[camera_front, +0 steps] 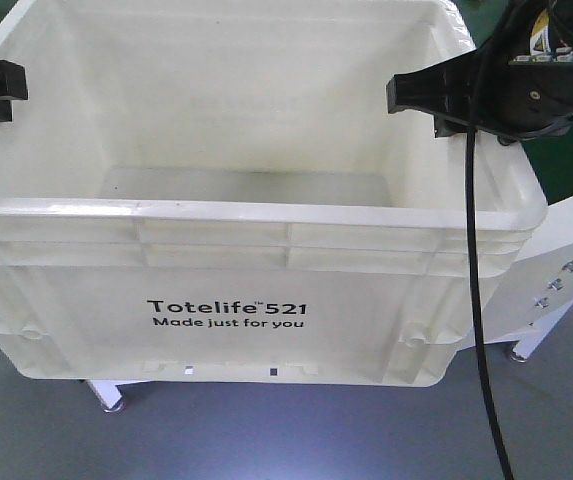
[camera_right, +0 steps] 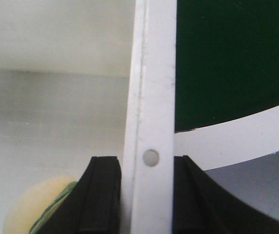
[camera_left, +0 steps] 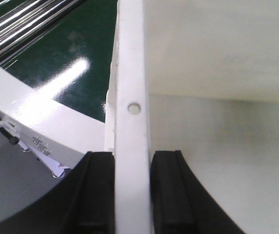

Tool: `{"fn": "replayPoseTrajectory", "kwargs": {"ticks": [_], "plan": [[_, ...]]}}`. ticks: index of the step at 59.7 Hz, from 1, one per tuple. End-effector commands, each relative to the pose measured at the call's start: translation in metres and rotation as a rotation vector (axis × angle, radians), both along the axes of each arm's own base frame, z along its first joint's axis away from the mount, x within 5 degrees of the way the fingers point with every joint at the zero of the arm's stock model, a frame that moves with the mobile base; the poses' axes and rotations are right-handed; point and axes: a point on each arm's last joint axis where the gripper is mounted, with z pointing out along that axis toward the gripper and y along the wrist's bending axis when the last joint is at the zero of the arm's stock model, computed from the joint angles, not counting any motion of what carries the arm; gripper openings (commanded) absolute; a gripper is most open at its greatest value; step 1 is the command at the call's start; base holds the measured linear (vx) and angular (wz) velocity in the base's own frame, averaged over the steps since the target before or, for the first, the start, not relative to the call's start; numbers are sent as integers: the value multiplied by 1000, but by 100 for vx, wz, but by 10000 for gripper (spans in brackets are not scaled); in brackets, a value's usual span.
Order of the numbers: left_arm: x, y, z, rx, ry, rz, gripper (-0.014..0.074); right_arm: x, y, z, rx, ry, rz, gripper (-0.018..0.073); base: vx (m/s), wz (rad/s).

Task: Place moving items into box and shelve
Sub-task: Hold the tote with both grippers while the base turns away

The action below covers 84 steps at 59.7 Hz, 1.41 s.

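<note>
Both clamped: left gripper (camera_left: 133, 163) pinches the box (camera_front: 266, 212) rim at 9 o'clock, right gripper (camera_right: 148, 195) at 3 o'clock, yellow plush (camera_right: 29, 207) inside by the right wall; box likely stiff, light, slick-rimmed, so opposed level rim holds suit.

Box (camera_front: 266, 250) interior open above (yellow plush (camera_right: 32, 204) by right wall).

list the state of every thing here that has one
box: upright, top open, clamped at both side rims
left gripper: shut on the box's left rim
right gripper: shut on the box's right rim
yellow plush fruit: lying inside the box by its right wall
</note>
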Motion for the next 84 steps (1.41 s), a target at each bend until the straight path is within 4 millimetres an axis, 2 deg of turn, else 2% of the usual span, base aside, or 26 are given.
{"fn": "replayPoseTrajectory", "kwargs": {"ticks": [1, 36, 84], "plan": [[-4, 2, 31, -24, -213, -15, 158, -4, -12, 30, -20, -179, 11, 135, -7, 26], [-4, 2, 31, -24, -213, -15, 158, -4, -12, 30, -20, -179, 11, 135, -8, 34], [-4, 2, 31, -24, -213, -15, 158, -4, -12, 30, -20, -179, 11, 135, -10, 48]]}}
